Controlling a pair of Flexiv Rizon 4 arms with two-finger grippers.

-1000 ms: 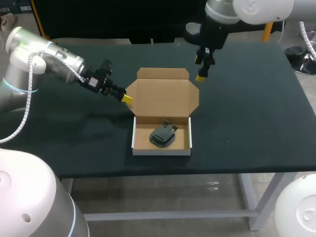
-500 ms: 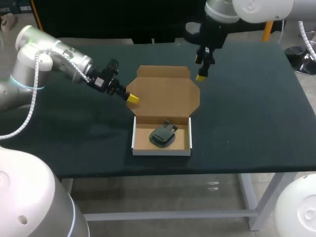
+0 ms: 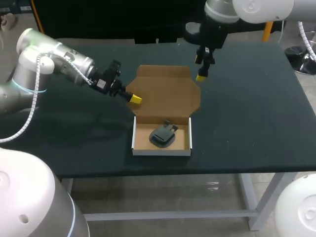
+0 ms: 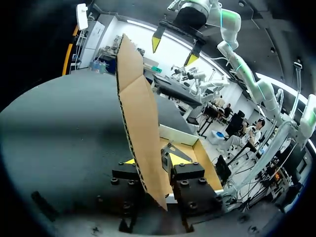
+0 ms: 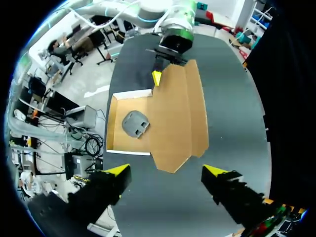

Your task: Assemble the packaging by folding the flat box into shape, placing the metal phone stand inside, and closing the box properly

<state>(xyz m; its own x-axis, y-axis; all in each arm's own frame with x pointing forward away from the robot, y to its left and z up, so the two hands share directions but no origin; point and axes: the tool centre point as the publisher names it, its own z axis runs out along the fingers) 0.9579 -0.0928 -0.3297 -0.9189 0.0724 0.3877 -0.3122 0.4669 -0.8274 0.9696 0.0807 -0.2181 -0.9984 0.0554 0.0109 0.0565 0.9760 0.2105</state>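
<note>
The cardboard box has its white-walled tray (image 3: pixel 161 151) at the front and its lid (image 3: pixel 165 96) folded back behind it. The dark metal phone stand (image 3: pixel 163 136) lies inside the tray. My left gripper (image 3: pixel 134 98) is at the lid's left edge. In the left wrist view the lid (image 4: pixel 140 113) runs between its fingers, which are still closing, so my left gripper (image 4: pixel 153 160) is not yet shut on it. My right gripper (image 3: pixel 201 68) hangs open above the lid's far right corner, holding nothing. From the right wrist my right gripper (image 5: pixel 165 173) looks down on the lid (image 5: pixel 180 113) and the stand (image 5: pixel 136 122).
The table is covered in dark green cloth (image 3: pixel 247 113), bare to the right and left of the box. The tray stands near the table's front edge (image 3: pixel 163 170).
My left gripper has moved right onto the lid's left edge and its fingers have narrowed around it. The lid's left side has tilted slightly. The right arm has not moved.
</note>
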